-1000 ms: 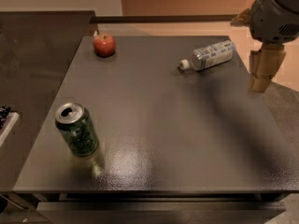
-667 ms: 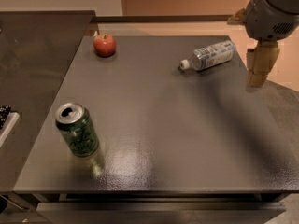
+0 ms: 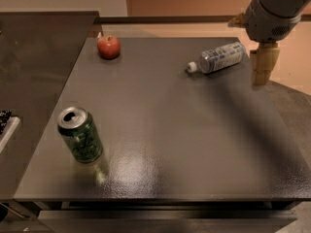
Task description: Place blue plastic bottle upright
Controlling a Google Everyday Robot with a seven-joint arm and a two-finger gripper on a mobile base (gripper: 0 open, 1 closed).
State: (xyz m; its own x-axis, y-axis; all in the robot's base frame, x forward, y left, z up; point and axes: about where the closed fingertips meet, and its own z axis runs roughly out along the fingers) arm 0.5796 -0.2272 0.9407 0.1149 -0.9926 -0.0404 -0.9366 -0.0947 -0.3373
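While bluish clear plastic bottle lies flat, beige robot gripper hangs beside it

We see the bottle on its side at the far right of the dark grey tabletop, white cap pointing left — the gripper just right of it, pointing down, apart. It is open. A round red apple sits far left; a green metal soda can stands front left.
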